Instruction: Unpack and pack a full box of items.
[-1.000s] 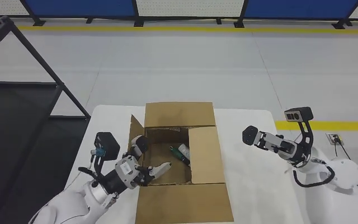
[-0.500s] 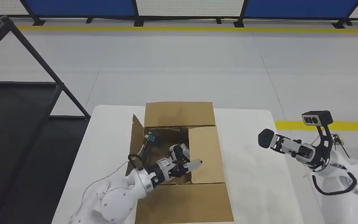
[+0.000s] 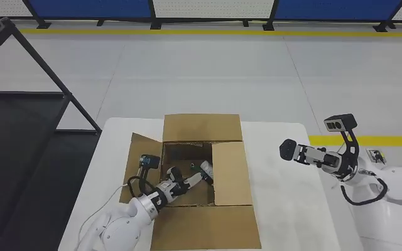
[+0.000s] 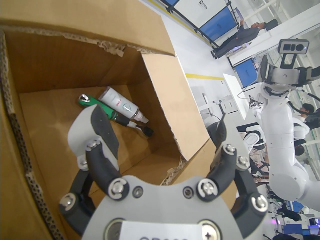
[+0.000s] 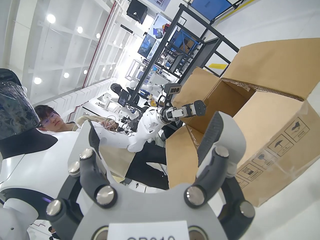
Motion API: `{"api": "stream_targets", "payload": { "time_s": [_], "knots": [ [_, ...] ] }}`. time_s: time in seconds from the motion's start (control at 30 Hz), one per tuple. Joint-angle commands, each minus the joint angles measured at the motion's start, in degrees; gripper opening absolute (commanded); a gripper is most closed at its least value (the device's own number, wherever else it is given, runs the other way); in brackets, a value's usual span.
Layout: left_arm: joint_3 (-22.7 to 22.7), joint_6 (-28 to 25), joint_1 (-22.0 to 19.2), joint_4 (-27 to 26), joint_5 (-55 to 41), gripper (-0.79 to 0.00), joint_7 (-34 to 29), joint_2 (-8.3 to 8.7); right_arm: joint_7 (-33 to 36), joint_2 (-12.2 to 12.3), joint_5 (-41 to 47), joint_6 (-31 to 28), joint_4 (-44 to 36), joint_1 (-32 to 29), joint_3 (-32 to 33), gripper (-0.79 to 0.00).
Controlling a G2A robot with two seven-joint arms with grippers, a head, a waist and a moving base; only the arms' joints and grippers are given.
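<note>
The open cardboard box (image 3: 229, 169) stands in the middle of the white table (image 3: 282, 207). On its floor lie a green tube (image 4: 100, 106) and a white tube (image 4: 122, 105), side by side; from above the white tube (image 3: 205, 169) lies near the right flap. My left gripper (image 4: 160, 131) is open above the box, a short way from the tubes, holding nothing; the top view shows the left gripper (image 3: 188, 181) beside them. My right gripper (image 5: 153, 136) is open and empty, held above the table to the right of the box (image 5: 265, 116), and seen from above as the right gripper (image 3: 287, 150).
The box's flaps are spread: left flap (image 3: 134, 164), far flap (image 3: 202, 128), right flap (image 3: 230, 173), near flap (image 3: 206, 227). A black rack (image 3: 38, 125) stands on the floor left of the table. Bare table lies right of the box.
My left gripper drew back from the right flap toward the tubes. The left flap has folded outward. The right arm swung out to the right, then came back a little toward the box.
</note>
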Motion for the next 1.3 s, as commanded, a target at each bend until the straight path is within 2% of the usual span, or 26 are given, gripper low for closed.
{"api": "stream_targets", "payload": {
  "time_s": [0.0, 0.17, 0.57, 0.9, 1.1, 1.27],
  "knots": [
    [0.59, -0.13, -0.12, 0.58, -0.24, 0.000, -1.71, -0.04, -0.16, 0.22, 0.02, -0.16, 0.05, 0.29, -0.51, 0.000],
    [3.74, -0.48, -3.02, 3.67, -1.59, 0.000, -4.84, -0.61, -0.39, 0.90, 0.21, -0.39, -0.56, 0.29, -1.28, 0.000],
    [9.86, -2.91, -11.64, 13.33, -12.22, 0.000, -8.24, -2.85, -1.21, 2.48, 0.55, -1.05, -2.91, -1.93, -1.38, 0.000],
    [14.30, -7.51, -17.35, 20.36, -19.67, 0.000, -9.31, -4.89, -2.72, 3.55, 0.13, -0.78, -5.23, -3.40, -2.00, 0.000],
    [16.21, -11.31, -19.50, 23.01, -21.28, 0.000, -9.24, -5.87, -3.93, 4.09, 0.30, -0.90, -6.09, -4.39, -2.49, 0.000],
    [16.09, -13.60, -19.54, 21.94, -19.64, 0.000, -8.76, -5.98, -4.96, 4.47, 0.57, -0.97, -7.15, -5.22, -3.08, 0.000]
  ]
}}
